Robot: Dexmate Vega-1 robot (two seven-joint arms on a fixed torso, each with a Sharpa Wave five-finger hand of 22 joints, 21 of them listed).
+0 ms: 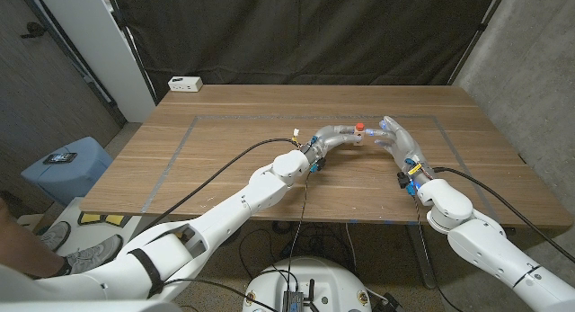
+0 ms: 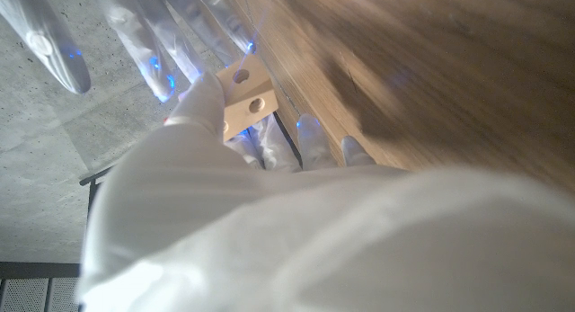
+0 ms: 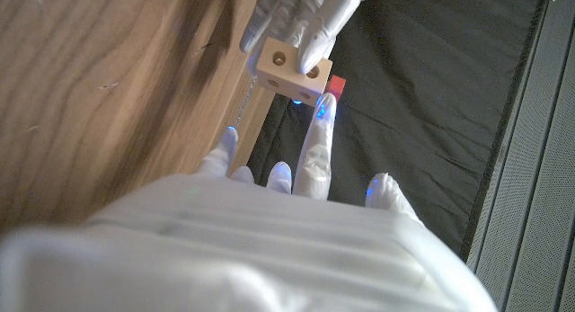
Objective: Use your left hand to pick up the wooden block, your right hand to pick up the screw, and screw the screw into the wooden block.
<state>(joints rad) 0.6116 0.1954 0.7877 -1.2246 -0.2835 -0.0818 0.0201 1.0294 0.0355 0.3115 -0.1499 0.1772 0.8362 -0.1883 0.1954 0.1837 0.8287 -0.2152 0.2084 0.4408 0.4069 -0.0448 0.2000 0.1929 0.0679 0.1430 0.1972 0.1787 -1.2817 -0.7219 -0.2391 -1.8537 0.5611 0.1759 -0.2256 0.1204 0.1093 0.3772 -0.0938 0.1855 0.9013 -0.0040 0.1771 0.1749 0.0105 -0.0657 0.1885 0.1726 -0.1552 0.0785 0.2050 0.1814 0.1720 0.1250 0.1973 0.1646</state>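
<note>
- The left hand is up over the middle of the worktop, and its fingers are closed around the wooden block (a pale cube with round holes in its faces).
- From the left wrist camera the wooden block sits at that hand's fingertips, two holes plainly showing, with the left hand wrapped behind it.
- The right hand is just beside the left one, fingertips reaching in toward the block so that the two hands all but meet.
- The screw shows as a small red cap right at the block, between the two hands.
- From the right wrist camera the screw is a red bit sitting against the block, with one finger of the right hand stretched up to it; its tip looks to be touching the screw, but whether the hand is really pinching it I cannot tell.
- The other fingers of the right hand are spread apart behind that one.
- Off beyond the left hand, at the far corner of the worktop, lies a small white box.
- Well out past the left arm, down on the floor, stands a blue stool with something dark on top.
</note>
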